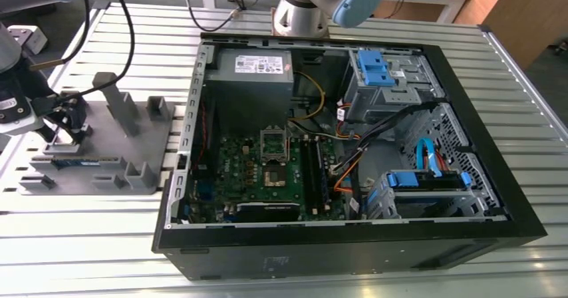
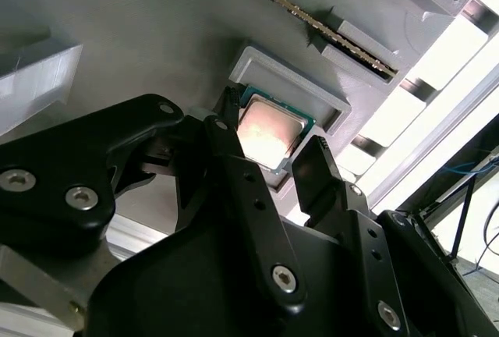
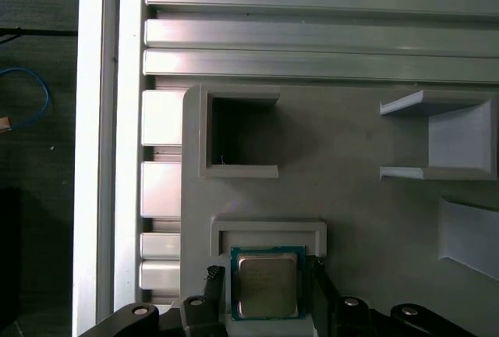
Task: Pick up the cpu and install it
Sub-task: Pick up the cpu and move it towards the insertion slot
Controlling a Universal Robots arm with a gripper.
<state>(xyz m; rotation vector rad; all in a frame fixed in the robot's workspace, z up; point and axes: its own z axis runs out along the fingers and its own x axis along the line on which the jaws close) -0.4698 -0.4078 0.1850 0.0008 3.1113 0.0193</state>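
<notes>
The cpu [image 2: 267, 128] [image 3: 267, 289] is a small square chip with a silvery top and a thin green rim. It lies flat in a shallow pocket of the grey holder tray [image 1: 133, 148]. In both wrist views my gripper [image 2: 270, 136] [image 3: 267, 273] is lowered over it, open. One black finger [image 3: 216, 281] stands on one side of the chip and the other finger [image 3: 319, 274] on the opposite side, each a narrow gap from its edge. In the exterior view the gripper [image 1: 62, 130] hangs over the tray's end at the exterior view's left.
An open computer case [image 1: 497, 178] lies at the exterior view's right of the tray, its green motherboard [image 1: 266, 178] and open socket [image 1: 273, 157] facing up. A memory stick [image 2: 312, 21] stands in a slot beside the cpu pocket. Upright grey posts [image 1: 120, 102] rise from the tray.
</notes>
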